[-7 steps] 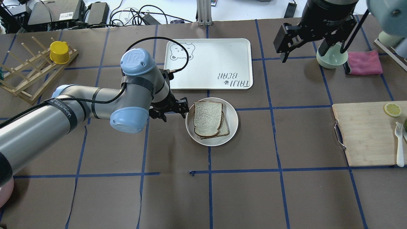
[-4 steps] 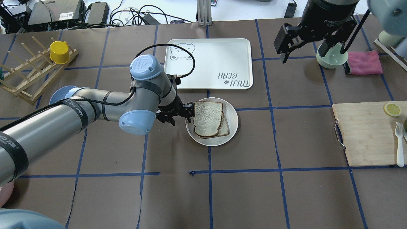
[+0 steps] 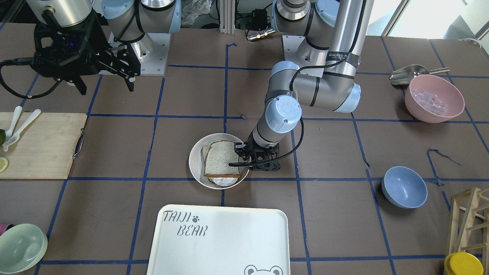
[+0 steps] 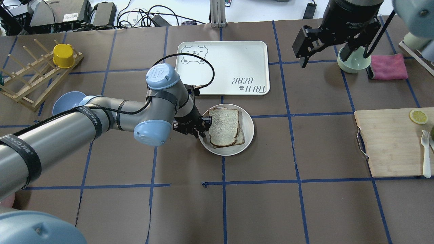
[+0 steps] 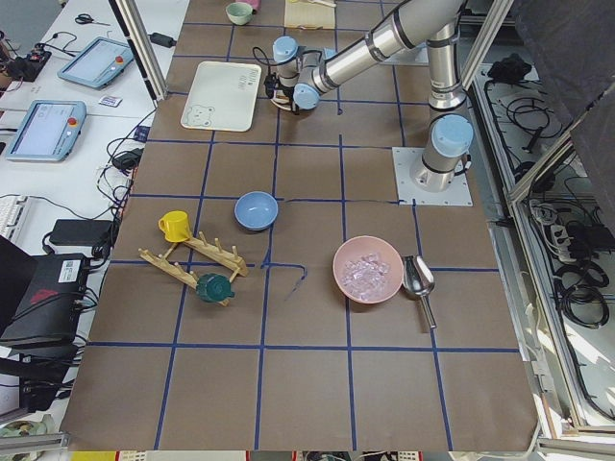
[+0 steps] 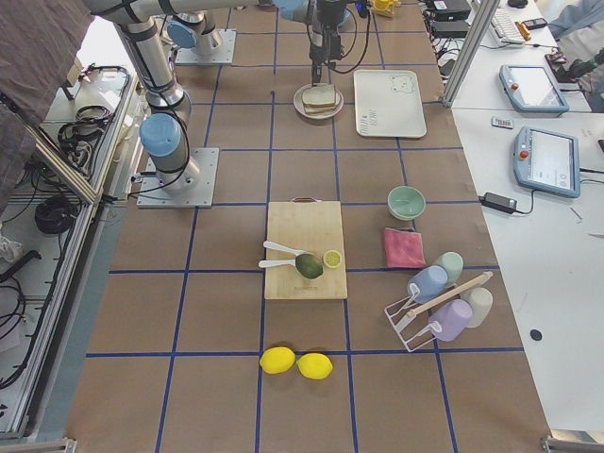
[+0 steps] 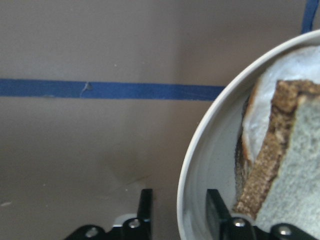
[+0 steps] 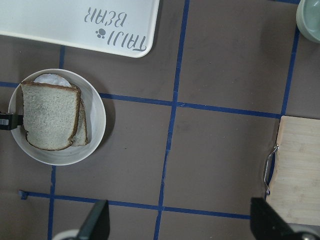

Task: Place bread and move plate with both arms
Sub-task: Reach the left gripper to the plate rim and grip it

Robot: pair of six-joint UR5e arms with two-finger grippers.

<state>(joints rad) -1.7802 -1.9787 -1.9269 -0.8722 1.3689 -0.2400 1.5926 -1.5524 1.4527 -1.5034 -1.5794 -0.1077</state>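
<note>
Mid-table, just on the robot's side of the tray (image 4: 237, 57): plate (image 4: 248, 130) w/ bread (image 4: 223, 126) lying flat in it, dark crust all round. The bread rests on a second slice (image 4: 241, 135), which sticks out from under it on the R side in the overhead view. In the front view I see a white egg patch (image 3: 223, 181) showing past the bread's tray-side edge.

L gripper (image 4: 202, 128): low at the plate's L rim, w/ the L arm (image 4: 101, 112) reaching in from the L. On my L wrist cam the jaws straddle the rim. One finger (image 7: 145, 207) is outside, over the brown table cover (image 4: 305, 203). The other finger (image 7: 216, 210) is inside the plate, just beside the bread's crust. A gap shows betw. each finger and the rim, so I read the jaws as spread, not yet clamped on the plate.

R gripper (image 3: 105, 82): held high over the table, well apart from the plate, between it and the cutting board. Jaws spread wide, empty. Its wrist cam looks straight down on the plate, a tray corner and the end of the cutting board (image 4: 390, 145).
</note>
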